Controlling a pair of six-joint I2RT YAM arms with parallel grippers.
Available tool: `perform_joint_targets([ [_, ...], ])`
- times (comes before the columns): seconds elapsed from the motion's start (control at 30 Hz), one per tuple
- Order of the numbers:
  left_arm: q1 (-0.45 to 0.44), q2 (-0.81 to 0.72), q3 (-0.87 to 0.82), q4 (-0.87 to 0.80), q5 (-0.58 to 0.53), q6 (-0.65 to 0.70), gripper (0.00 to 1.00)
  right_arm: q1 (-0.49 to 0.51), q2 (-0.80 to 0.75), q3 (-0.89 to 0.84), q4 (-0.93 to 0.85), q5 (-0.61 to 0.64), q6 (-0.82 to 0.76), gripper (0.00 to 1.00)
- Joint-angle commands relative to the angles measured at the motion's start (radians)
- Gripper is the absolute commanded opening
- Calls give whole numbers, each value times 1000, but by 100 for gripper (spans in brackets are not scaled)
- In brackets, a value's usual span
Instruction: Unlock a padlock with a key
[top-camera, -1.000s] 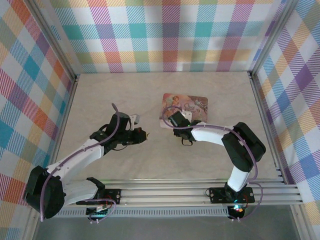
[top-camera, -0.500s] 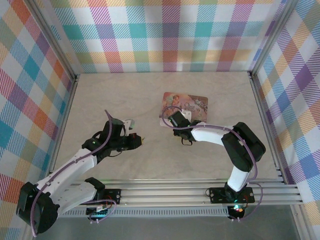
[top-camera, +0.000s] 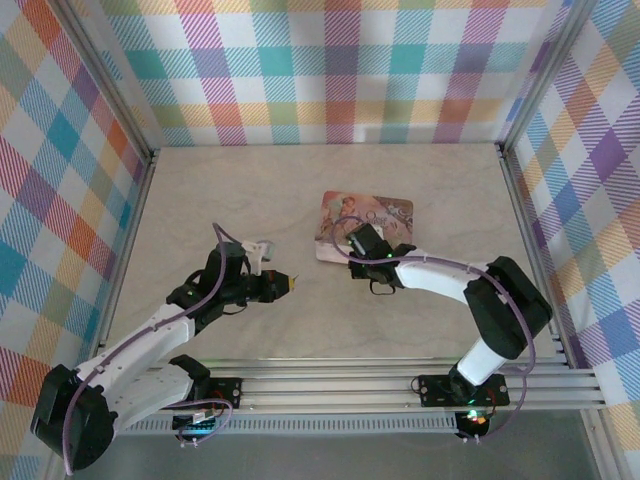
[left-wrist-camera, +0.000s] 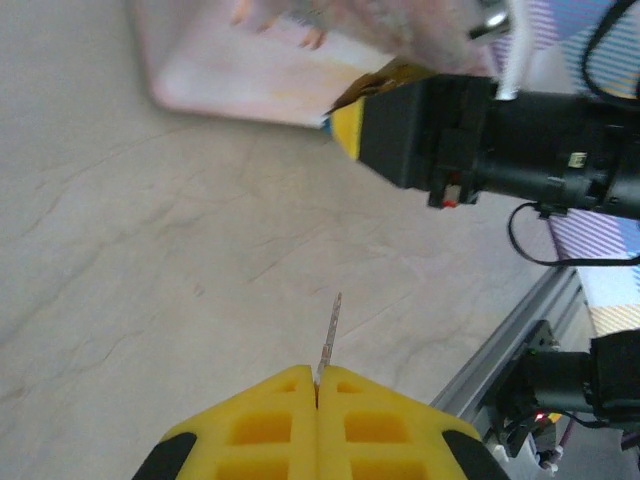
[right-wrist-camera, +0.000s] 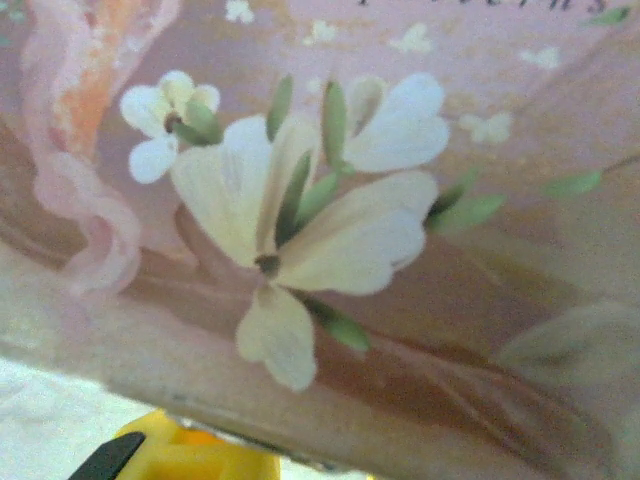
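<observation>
While the left fingers (left-wrist-camera: 285, 405), closed together, clamp the key (left-wrist-camera: 329, 330) over the surface (left-wrist-camera: 150, 260), the right fingers (left-wrist-camera: 348, 128) sit at the pink box (left-wrist-camera: 240, 75) edge, gripping it, held apart by its thickness

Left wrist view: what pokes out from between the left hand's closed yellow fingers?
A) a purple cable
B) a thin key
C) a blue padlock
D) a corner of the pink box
B: the left hand is shut on a thin key that sticks out ahead toward the pink box.
</observation>
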Motion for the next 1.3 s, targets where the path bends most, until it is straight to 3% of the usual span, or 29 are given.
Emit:
perform_joint_targets([
  [0.0,-24,-60,-55,182,49,54,0,-5,-60,16,-20,-129,-26,0],
  [0.2,-40,-16,-73,252,86,48,0,-22,-98,21,-56,-279,31,0],
  [0.57,-97,141,-139,565,49,-73,0,-63,-164,-17,-20,-412,148,0],
  [0.83,-111,258,-134,730,98,-116,0,-114,-227,-47,-2,-537,244,0],
  [1.27,-170,323,-100,775,52,14,0,-179,-257,21,-96,-715,291,0],
])
